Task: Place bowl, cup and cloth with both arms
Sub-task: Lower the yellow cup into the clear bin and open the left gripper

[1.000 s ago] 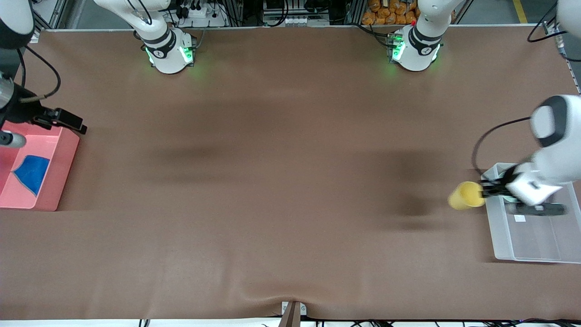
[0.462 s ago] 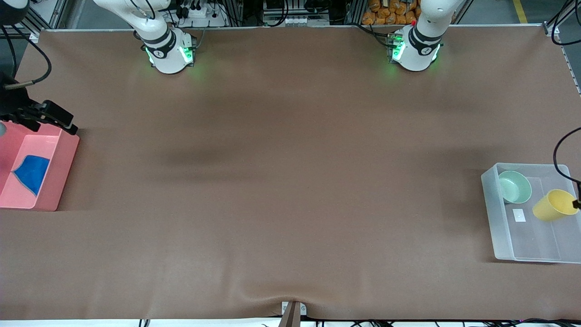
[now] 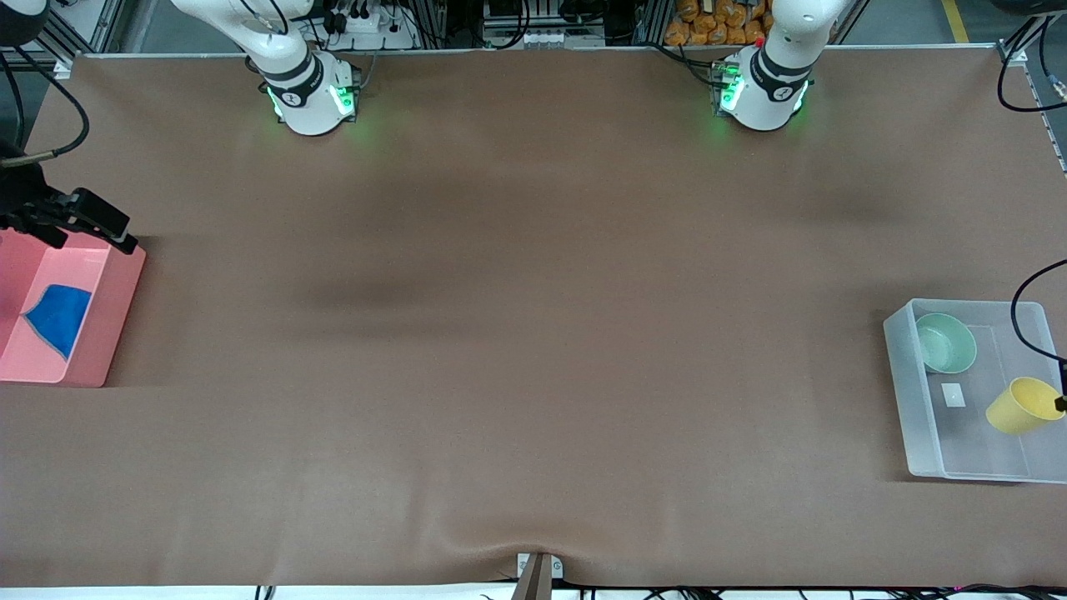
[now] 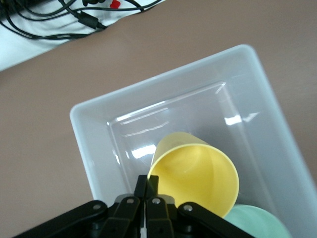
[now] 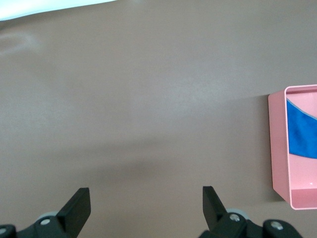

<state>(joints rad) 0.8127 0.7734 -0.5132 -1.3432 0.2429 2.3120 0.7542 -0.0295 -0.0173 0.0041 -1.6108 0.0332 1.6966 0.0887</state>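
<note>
The yellow cup (image 3: 1017,406) hangs tilted over the clear bin (image 3: 904,400), beside the mint-green bowl (image 3: 946,342) that lies in the bin. My left gripper (image 3: 1060,404) is at the picture's edge, shut on the cup's rim. In the left wrist view the closed fingers (image 4: 147,184) pinch the cup (image 4: 198,173) over the bin (image 4: 89,148), with the bowl (image 4: 255,224) at the edge. The blue cloth (image 3: 58,317) lies in the pink tray (image 3: 117,308). My right gripper (image 3: 98,223) is open and empty (image 5: 146,203) over the table by the tray's corner.
The pink tray (image 5: 277,148) with the cloth (image 5: 302,134) stands at the right arm's end of the table and the clear bin at the left arm's end. A small white label (image 3: 953,394) lies in the bin. Brown table cover (image 3: 533,333) lies between them.
My left gripper carried the cup from beside the bin to over it, then slightly toward the front camera. My right gripper rose a little by the pink tray's corner.
</note>
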